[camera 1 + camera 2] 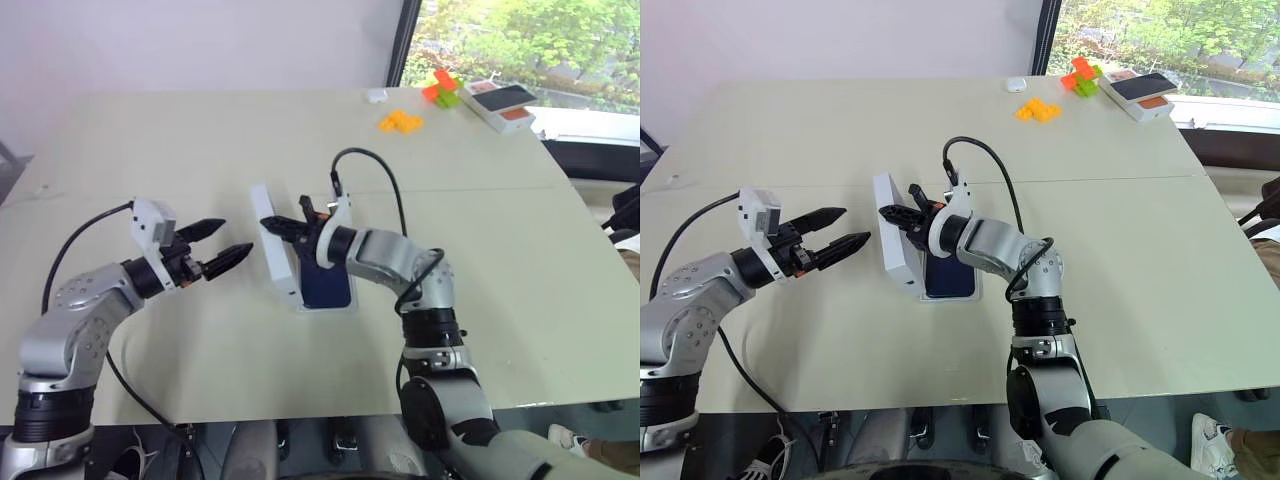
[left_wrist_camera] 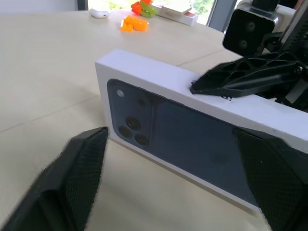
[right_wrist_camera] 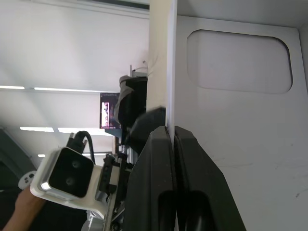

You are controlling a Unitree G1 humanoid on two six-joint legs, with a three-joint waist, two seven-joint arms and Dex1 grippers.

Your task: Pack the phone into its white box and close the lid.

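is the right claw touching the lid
Touching. In the right wrist view the right claw is pinched shut on the thin white wall of the lid, one finger on each side.

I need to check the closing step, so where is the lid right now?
In the left eye view the lid stands on edge mid-table, its rim pinched by the right claw, just left of the phone; the left claw hovers open beside it.
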